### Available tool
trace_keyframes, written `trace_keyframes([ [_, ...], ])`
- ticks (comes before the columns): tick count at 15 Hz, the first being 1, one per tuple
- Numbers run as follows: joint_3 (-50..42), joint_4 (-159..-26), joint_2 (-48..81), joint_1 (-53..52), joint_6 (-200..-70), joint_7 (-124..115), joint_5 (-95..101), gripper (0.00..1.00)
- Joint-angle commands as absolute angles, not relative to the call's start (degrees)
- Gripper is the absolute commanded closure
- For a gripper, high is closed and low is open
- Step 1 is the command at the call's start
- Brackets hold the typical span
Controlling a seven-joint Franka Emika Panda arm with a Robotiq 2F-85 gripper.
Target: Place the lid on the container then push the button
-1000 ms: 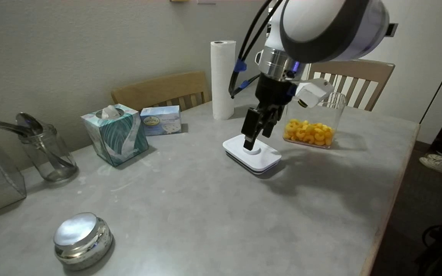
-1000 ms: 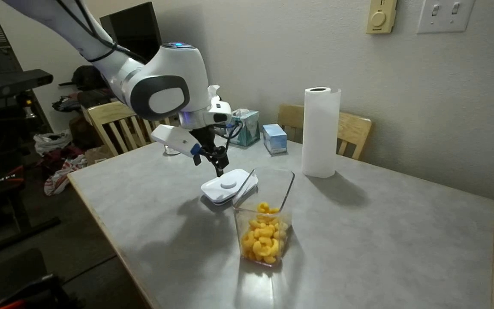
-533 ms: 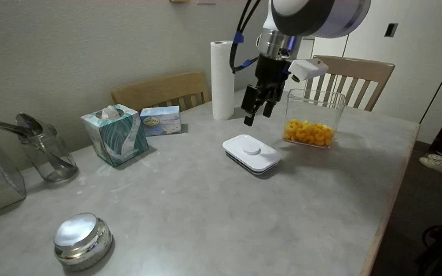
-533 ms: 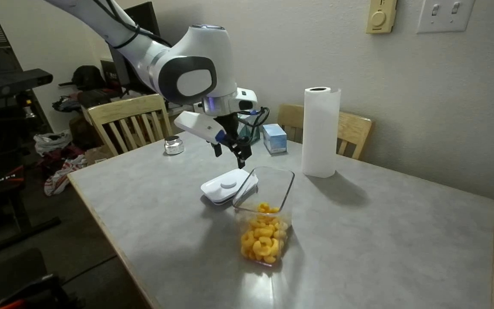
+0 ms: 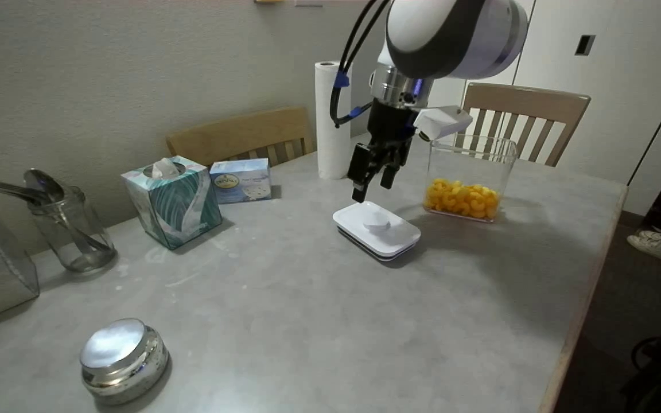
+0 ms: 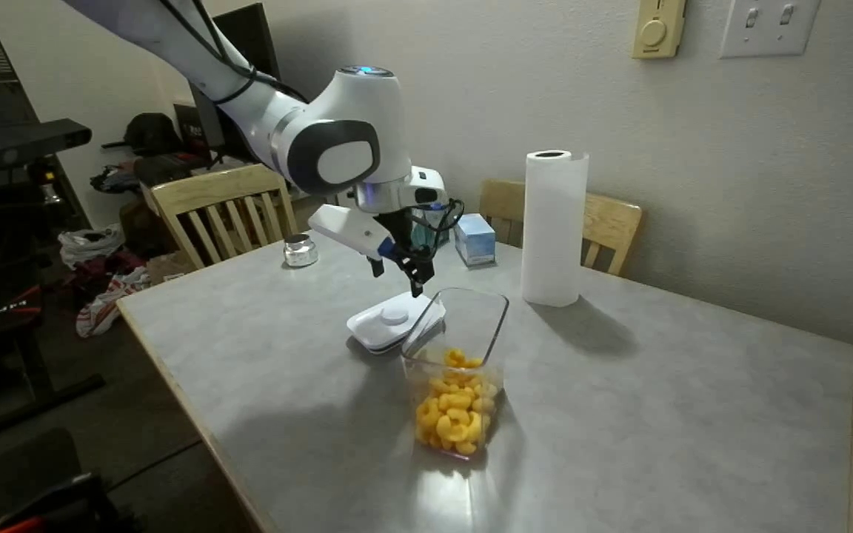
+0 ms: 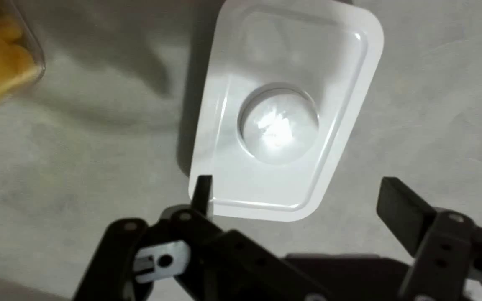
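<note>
You have the gripper (image 7: pixel 297 192) spread wide and empty, its 2 fingers low in the wrist view. The lid (image 7: pixel 262 184) lies on the table (image 5: pixel 250 344) just beyond, at upper centre of that frame, a fingertip overlapping its lower left corner; contact can't be told. Expect light, stiff, slick plastic: pinch the long edges either side of the button (image 7: pixel 280 127) and it should stay level. The container (image 5: pixel 471 167) stands uncovered, right of centre in an exterior view.
</note>
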State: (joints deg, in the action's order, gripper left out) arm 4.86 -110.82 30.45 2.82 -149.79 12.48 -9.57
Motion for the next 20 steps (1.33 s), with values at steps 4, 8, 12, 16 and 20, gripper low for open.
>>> trace_keyframes([
  [4,6.3,-102.1,37.5,6.0,-145.5,14.3,-9.8,0.00],
  [8,7.9,-97.7,39.0,6.6,-137.8,14.1,-11.2,0.00],
  [12,7.5,-95.0,39.5,5.8,-131.3,13.0,-11.4,0.00],
  [16,6.5,-94.8,39.7,5.1,-127.1,11.0,-11.2,0.00],
  [20,5.9,-95.0,41.0,4.5,-127.8,9.6,-10.7,0.00],
])
